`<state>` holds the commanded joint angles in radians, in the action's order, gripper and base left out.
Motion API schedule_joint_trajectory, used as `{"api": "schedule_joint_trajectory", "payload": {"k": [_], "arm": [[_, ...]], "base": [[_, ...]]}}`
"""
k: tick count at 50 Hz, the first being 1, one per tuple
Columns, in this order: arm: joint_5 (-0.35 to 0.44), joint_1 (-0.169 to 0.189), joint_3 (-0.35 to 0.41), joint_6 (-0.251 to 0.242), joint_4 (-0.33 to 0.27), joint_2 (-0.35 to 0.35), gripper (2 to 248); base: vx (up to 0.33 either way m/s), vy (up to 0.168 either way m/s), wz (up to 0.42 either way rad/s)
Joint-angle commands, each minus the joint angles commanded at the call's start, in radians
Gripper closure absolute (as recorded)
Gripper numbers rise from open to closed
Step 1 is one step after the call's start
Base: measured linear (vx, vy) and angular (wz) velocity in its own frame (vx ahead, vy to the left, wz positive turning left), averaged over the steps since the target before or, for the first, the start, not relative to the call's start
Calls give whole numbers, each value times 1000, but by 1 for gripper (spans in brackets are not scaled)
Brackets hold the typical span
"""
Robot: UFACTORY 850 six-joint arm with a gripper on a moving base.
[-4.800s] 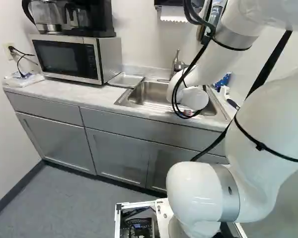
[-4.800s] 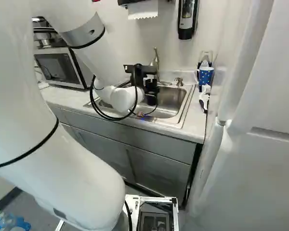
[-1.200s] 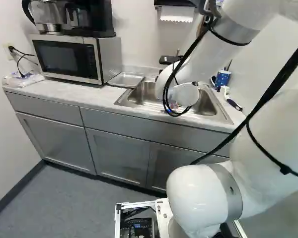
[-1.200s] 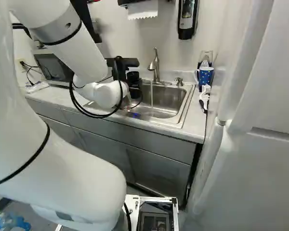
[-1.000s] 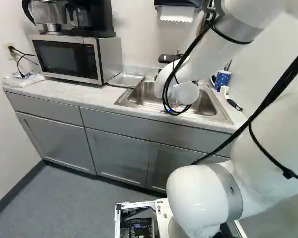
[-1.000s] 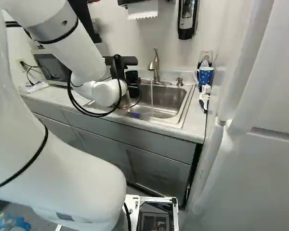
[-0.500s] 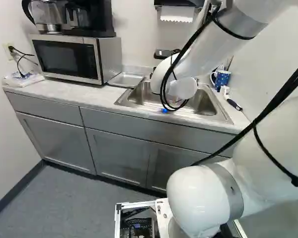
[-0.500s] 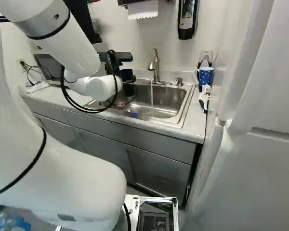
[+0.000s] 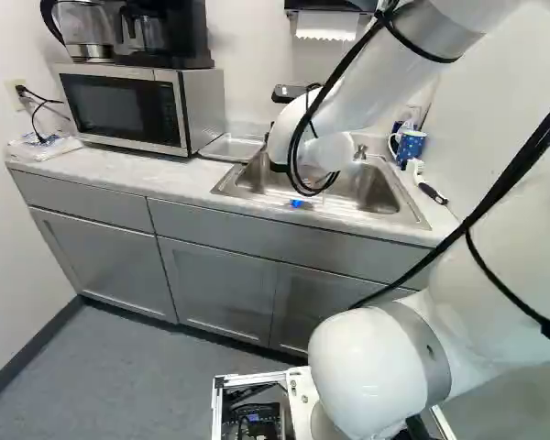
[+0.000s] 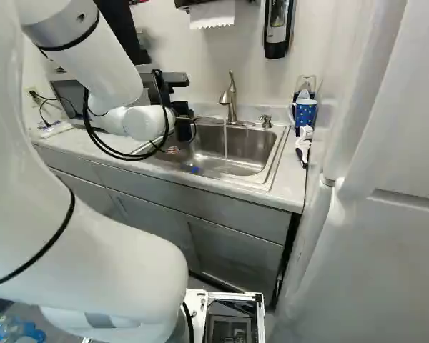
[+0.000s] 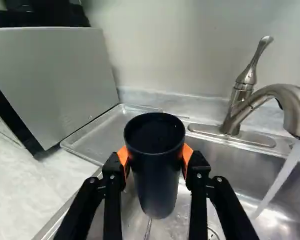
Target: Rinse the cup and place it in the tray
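1. i have the black cup (image 11: 157, 185) held between both orange pads (image 11: 123, 156) of the gripper (image 11: 155, 157), close to upright over the sink (image 11: 205, 150), apart from the faucet's (image 11: 270, 95) running stream (image 11: 277, 187).
2. i judge the step in hand as carrying it to the metal tray (image 11: 107, 132), between the microwave (image 11: 55, 75) and the basin; i can't tell how well it's rinsed, or whether water sits inside.
3. i should keep my squeeze steady, since wet walls may slip.
4. i want the base above the tray's rim before crossing, and my knuckles away from the microwave's side.
5. i'd lower it level, feel the base seat flat, then let go gently.
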<state>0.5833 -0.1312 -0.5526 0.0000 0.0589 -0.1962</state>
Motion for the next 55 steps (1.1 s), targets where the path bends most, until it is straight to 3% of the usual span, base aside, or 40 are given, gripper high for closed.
{"api": "schedule_joint_trajectory", "payload": {"k": [33, 55], "arm": [[-27, -31, -11, 6, 0, 12, 128], [-27, -31, -11, 211, 0, 12, 128]], "base": [[0, 0, 0], [0, 0, 0]]}}
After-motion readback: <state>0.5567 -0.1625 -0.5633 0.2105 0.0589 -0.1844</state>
